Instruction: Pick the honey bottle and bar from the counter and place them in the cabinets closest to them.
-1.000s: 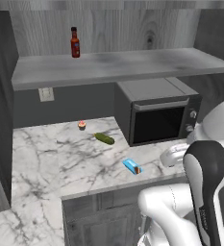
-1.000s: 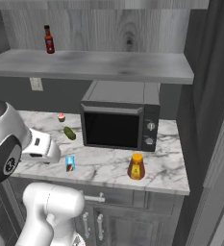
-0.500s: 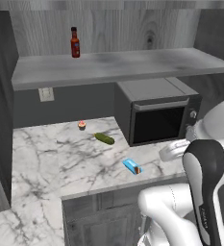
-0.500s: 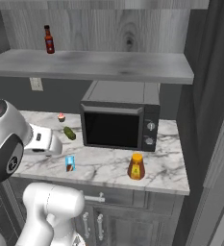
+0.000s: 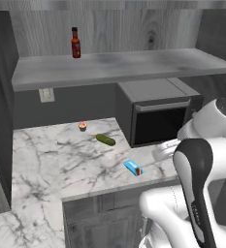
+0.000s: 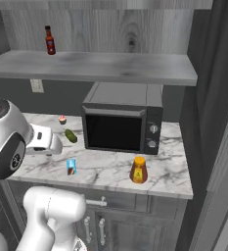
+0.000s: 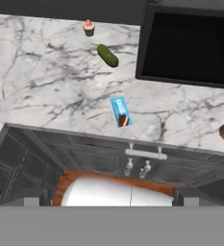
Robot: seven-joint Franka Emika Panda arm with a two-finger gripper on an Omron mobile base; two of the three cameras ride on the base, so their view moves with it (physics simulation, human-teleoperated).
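Left base view: the flat blue-wrapped bar [image 5: 133, 167] lies near the front edge of the white marble counter [image 5: 46, 160], a green pickle-like vegetable [image 5: 105, 139] farther back.

Right base view: the squat amber honey bottle [image 6: 138, 170] stands in front of the black microwave [image 6: 123, 121], right of the bar.

Hand view: the gripper [image 7: 104, 197] hangs spread and empty above the grey wood-grain cabinets [image 7: 99, 161], the bar beyond.

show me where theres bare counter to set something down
Widest bare marble on the counter: the left stretch, bordered by the wall outlet side, the cupcake and the pickle. A smaller patch lies between the blue bar and the honey bottle. It is tightest in front of the microwave.
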